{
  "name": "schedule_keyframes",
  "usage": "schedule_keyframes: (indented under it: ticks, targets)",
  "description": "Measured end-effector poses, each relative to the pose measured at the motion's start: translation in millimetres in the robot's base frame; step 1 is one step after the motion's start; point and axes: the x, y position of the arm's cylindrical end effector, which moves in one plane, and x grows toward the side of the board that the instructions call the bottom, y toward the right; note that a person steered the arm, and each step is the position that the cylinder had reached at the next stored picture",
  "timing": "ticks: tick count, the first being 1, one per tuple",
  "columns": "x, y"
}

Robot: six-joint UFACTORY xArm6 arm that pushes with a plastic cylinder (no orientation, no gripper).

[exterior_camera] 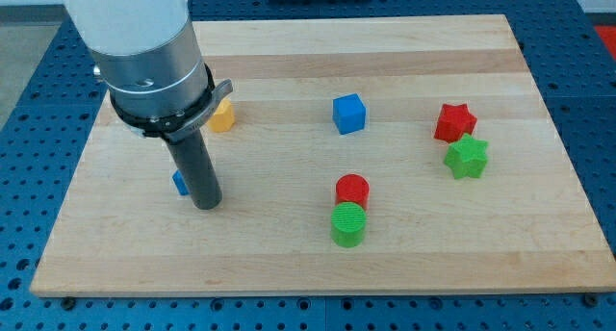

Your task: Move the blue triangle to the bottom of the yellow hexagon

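My tip [207, 204] had no claw to spread or press together; it stood on the wooden board [404, 264] touching the blue triangle [179, 183], which was mostly hidden behind the rod on the view's left side. The yellow hexagon [223, 116] lay near, toward the view's top. Further right were a blue cube [349, 114], a red cylinder [352, 190] touching a green cylinder [348, 224], and a red star [454, 122] beside a green star [467, 157].

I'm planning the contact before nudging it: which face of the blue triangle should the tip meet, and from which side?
Little of the blue triangle shows; the rod hides most, with my tip at its right. The yellow hexagon lies toward the view's top, slightly right. I'd probably meet its lower-left face from the view's bottom left, pushing up and right.
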Motion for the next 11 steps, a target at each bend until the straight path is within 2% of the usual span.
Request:
schedule_keyframes:
  ticks: [1,3,4,6,7,8,9,10,11]
  targets:
    - [-8,5]
    - [22,-38]
    - [17,-45]
    - [-14,-40]
    - [-45,-25]
    - [-53,-24]
    - [-52,-24]
    - [-18,-13]
    - [-14,33]
